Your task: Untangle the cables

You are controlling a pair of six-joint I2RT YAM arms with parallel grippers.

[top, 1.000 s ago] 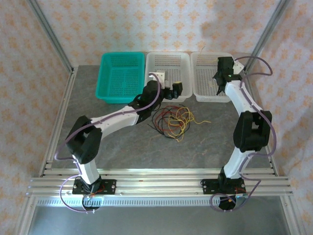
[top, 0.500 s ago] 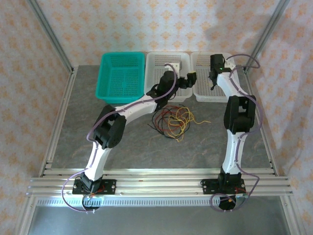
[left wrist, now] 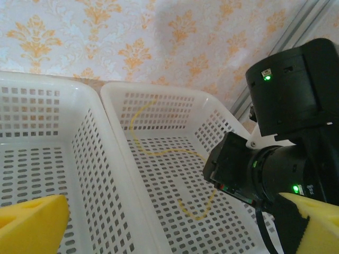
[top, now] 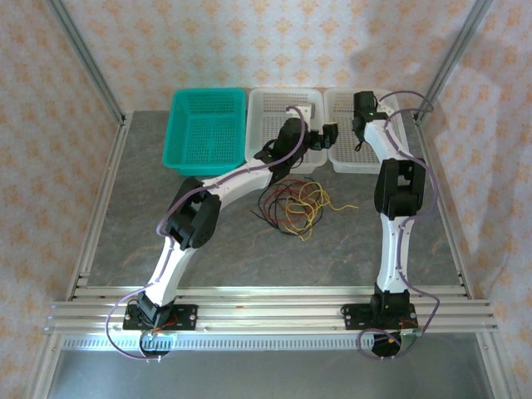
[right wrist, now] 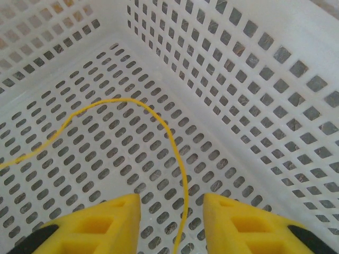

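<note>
A tangle of red, black and yellow cables [top: 291, 204] lies on the grey table between the arms. One yellow cable [right wrist: 175, 143] lies apart on the floor of the right white basket [top: 342, 160]; the left wrist view shows that yellow cable [left wrist: 159, 153] too. My right gripper [right wrist: 172, 211] hangs low in this basket, open, and the yellow cable runs loose between its yellow fingers [right wrist: 100, 222]. In the top view the right gripper [top: 360, 125] points down into the basket. My left gripper [left wrist: 172, 227] is open wide over the wall between the two white baskets, holding nothing.
A teal basket [top: 208, 129] stands at the back left, with the middle white basket [top: 274, 98] beside it. The right arm's black wrist [left wrist: 286, 132] sits close in front of the left gripper [top: 328, 137]. Metal frame posts stand at the table's back corners.
The left arm has stretched farther back and right, up to the white baskets. The right arm has swung left over its basket, and its jaws have parted, leaving the yellow cable loose.
</note>
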